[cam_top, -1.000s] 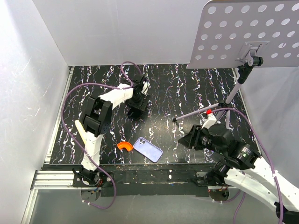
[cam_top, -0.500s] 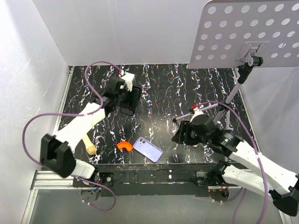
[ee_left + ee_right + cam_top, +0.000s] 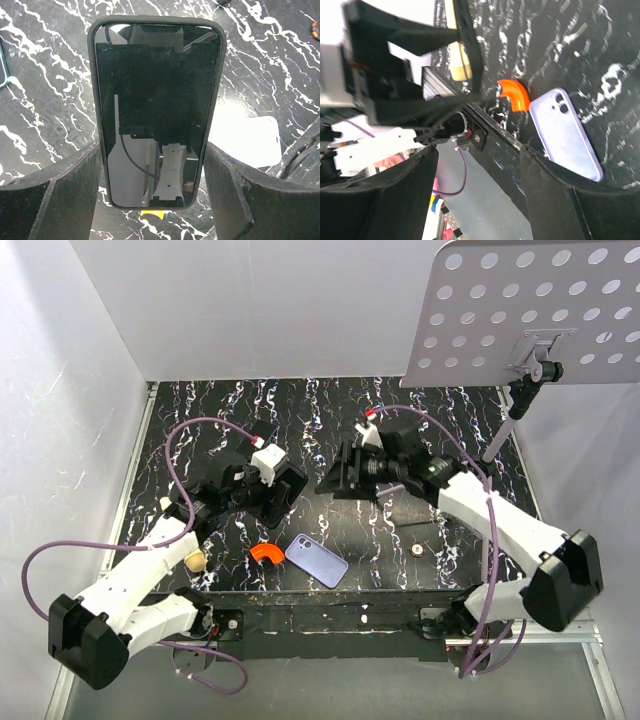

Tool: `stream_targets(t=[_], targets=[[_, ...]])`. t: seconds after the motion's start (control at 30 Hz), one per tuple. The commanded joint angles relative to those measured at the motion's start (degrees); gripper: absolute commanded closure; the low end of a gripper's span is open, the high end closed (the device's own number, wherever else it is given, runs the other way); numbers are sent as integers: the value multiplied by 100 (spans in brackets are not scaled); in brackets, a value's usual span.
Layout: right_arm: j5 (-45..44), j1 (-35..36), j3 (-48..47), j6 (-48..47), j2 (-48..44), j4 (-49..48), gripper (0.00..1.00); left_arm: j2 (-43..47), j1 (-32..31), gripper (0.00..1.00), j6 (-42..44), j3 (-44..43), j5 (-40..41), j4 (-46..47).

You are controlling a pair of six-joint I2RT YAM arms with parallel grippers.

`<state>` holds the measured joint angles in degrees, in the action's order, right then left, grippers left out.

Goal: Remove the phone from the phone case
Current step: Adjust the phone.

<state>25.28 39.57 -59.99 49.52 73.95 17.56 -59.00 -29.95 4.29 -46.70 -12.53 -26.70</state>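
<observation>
A black phone in a dark case (image 3: 156,100) is held between the fingers of my left gripper (image 3: 155,172), screen facing the wrist camera. In the top view my left gripper (image 3: 280,492) holds it above the table at centre left. My right gripper (image 3: 335,480) is open and empty, just right of the held phone with a small gap between. In the right wrist view my right gripper (image 3: 480,200) has wide-spread fingers with nothing between them. A lilac phone-shaped item (image 3: 317,560) with camera cutouts lies flat near the front edge and also shows in the right wrist view (image 3: 565,132).
An orange curved piece (image 3: 265,553) lies left of the lilac item. A tan stick (image 3: 195,560) lies under the left arm. A small round object (image 3: 417,550) lies at the front right. A perforated plate on a stand (image 3: 530,310) overhangs the back right corner.
My right arm swung from the front right to the middle of the table, close to the left gripper. My left gripper moved upward, still holding the cased phone.
</observation>
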Motion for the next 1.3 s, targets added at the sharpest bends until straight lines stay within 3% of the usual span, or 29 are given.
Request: stream_targets(t=[0.0, 0.43, 0.53, 0.8, 0.9, 0.97, 1.0, 1.07, 1.17, 1.23, 1.27], targets=[[416, -90, -1075, -363, 636, 528, 27, 380, -89, 100, 414, 20, -302, 385], [1620, -116, -2008, -759, 2088, 608, 41, 407, -458, 100, 608, 55, -434, 332], [1656, -125, -1956, -689, 2185, 512, 46, 451, -546, 100, 660, 91, -434, 323], [2095, -11, -1069, 93, 2080, -876, 64, 390, -678, 100, 660, -32, -416, 244], [2165, 33, -753, 303, 1913, -1376, 78, 425, -696, 100, 643, -76, -346, 235], [2157, 33, -428, 514, 1711, -1868, 98, 451, -696, 100, 468, -102, -137, 253], [2079, 33, -278, 654, 1580, -2123, 99, 468, -705, 99, 258, -120, 100, 270], [1720, 33, 178, 971, 1185, -2623, 99, 530, -705, 54, -338, -164, 662, 305], [1244, 33, 882, 1568, 596, -3739, 99, 906, -705, 13, -1534, -16, 989, 638], [954, 33, 1129, 1605, 235, -3988, 99, 1197, -696, 2, -2377, 38, 1461, 797], [814, 33, 1164, 1553, 33, -3936, 99, 1329, -696, 2, -2833, 29, 1638, 806]])
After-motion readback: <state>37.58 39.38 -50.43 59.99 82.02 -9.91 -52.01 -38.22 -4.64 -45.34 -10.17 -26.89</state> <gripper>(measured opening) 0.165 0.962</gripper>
